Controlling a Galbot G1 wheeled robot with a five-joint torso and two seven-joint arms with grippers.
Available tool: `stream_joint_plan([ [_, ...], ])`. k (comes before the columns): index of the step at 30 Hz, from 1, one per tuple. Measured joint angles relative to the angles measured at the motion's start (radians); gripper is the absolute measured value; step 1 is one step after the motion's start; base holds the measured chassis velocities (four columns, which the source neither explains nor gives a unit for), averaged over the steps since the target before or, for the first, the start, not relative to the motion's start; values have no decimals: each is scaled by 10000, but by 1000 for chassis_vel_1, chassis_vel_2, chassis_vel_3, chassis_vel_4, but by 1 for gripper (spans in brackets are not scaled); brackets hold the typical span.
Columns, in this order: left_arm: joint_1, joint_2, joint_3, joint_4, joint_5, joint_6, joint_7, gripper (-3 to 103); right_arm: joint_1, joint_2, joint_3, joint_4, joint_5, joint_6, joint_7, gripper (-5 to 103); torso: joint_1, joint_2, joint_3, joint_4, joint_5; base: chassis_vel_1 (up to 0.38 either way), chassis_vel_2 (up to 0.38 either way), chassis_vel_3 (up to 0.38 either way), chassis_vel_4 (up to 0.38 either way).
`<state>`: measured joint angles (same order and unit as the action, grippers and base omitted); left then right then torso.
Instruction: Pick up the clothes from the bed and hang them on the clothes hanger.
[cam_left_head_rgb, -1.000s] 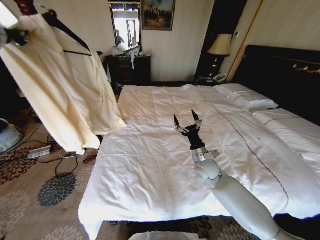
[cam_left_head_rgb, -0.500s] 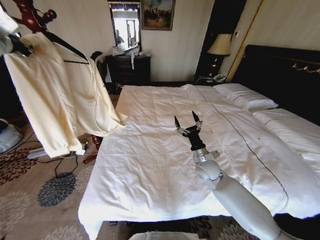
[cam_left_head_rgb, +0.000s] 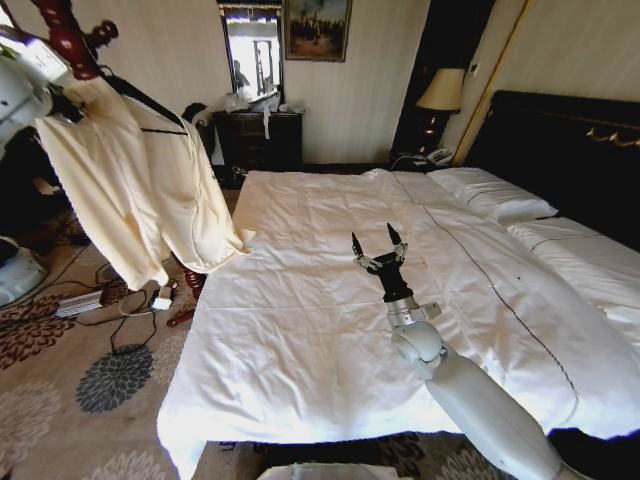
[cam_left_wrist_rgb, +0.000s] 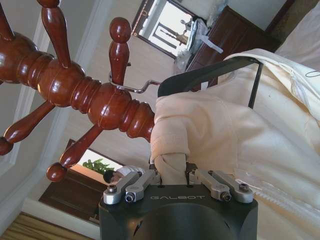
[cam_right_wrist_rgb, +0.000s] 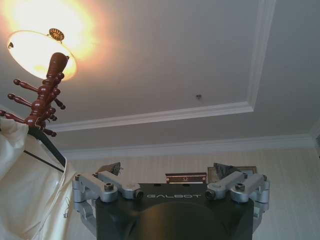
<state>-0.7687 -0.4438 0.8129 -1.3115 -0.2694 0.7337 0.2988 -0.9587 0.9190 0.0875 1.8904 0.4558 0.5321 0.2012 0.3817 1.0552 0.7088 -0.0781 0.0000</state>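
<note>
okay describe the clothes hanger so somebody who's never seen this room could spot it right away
Look left of the bed to the red-brown wooden coat stand. The hanger sits at its top, its silver hook around a peg, inside the cream shirt that the left gripper pinches. It is thin, black and shoulder-shaped, unlike the thick turned pegs beside it.

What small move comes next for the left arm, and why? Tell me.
Probably open the left gripper and back away: the clothes hanger carries the clothes, and its hook already seems looped on a peg of the coat stand.
</note>
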Motion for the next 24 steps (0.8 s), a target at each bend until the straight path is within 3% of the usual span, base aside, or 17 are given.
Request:
stream_joint_plan([
  [5, 193, 334, -142, -424, -513, 2, -580, 15, -140, -36, 87, 55, -67, 6, -4, 100, 1, 0, 1, -2, -2, 0, 0, 0, 0],
  [6, 276, 435, -234, -552, -691, 2, -867, 24, -181, -44, 122, 39, -122, 32, -14, 100, 1, 0, 1, -3, -1, 0, 0, 0, 0],
  [8, 347, 499, -324, -650, -793, 2, -1060, 24, -199, -44, 136, -7, -163, 57, -20, 100, 1, 0, 0, -3, 0, 0, 0, 0, 0],
  [12, 524, 819, -610, -1156, -1361, 5, -1651, 47, -202, -49, 142, -103, -203, 84, -25, 100, 2, 0, 1, 2, -1, 0, 0, 0, 0],
  [14, 581, 918, -717, -1303, -1577, 6, -1776, 47, -199, -51, 141, -116, -199, 84, -25, 100, 2, 0, 0, 0, -1, 0, 0, 0, 0],
  [18, 1040, 1422, -1549, -1979, -2341, 10, -2086, 68, -168, -64, 109, -223, -168, 84, -21, 100, 1, 0, 0, 3, 0, 0, 0, 0, 0],
  [20, 1235, 1513, -1846, -2094, -2439, 10, -2122, 68, -168, -62, 106, -248, -166, 83, -20, 100, 0, 0, 0, 4, 0, 0, 0, 0, 0],
  [21, 1681, 1648, -2455, -2290, -2682, 12, -2244, 80, -168, -49, 93, -307, -162, 81, -17, 100, 0, 0, 0, 6, 0, 0, 0, 0, 0],
  [23, 1962, 1697, -2795, -2400, -2902, 12, -2356, 80, -171, -38, 84, -337, -162, 80, -14, 100, 0, 0, -1, 8, 0, 0, 0, 0, 0],
  [24, 2207, 1726, -3054, -2487, -3160, -21, -2478, 85, -178, -24, 76, -361, -163, 79, -13, 100, 0, 0, -1, 8, 0, 0, 0, 0, 0],
])
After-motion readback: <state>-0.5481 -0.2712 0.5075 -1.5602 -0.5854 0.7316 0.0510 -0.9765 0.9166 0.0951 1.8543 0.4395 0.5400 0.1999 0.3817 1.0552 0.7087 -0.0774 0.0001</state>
